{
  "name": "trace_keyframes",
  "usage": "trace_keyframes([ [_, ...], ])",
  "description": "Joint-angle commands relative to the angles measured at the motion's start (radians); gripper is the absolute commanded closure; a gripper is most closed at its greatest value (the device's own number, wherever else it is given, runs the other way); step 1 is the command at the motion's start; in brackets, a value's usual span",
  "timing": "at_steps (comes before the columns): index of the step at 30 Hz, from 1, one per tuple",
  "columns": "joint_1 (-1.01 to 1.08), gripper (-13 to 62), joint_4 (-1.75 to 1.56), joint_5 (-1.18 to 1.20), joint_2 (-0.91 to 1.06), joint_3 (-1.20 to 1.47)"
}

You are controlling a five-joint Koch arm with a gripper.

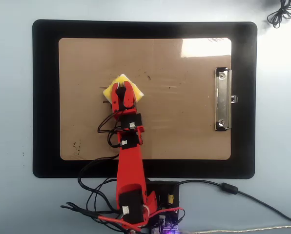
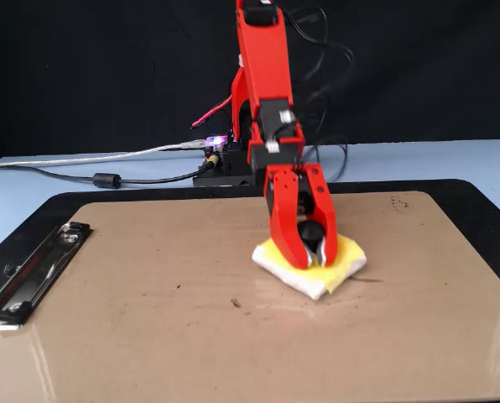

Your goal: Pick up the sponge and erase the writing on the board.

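1. Wiping step: gripper (image 2: 310, 259) is clamped on the knob of the sponge (image 2: 344, 267), pressed flat on the board (image 1: 184, 122).
2. Writing is mostly hidden under the sponge, faint stroke beside sponge.
3. Next: sweep over remaining marks.

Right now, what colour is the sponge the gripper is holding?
Yellow, with a black knob in its middle; the sponge shows best in the fixed view.

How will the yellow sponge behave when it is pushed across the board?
The sponge looks soft and light, so it probably squashes and bends slightly rather than staying stiff. It lies flat on the board, so rolling seems unlikely. The end effector grips its black knob, so it probably will not slip away.
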Motion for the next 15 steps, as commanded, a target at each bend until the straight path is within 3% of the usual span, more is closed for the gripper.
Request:
trace_keyframes([
  [1,-0.006,57.1,0.005,-0.006,0.084,0.097],
  [5,-0.008,57.2,0.006,-0.005,0.451,0.448],
  [8,-0.006,57.1,0.002,-0.003,0.609,0.569],
  [12,-0.003,57.2,-0.008,-0.002,0.588,0.526],
  [15,-0.002,57.1,-0.044,0.0,0.359,0.351],
])
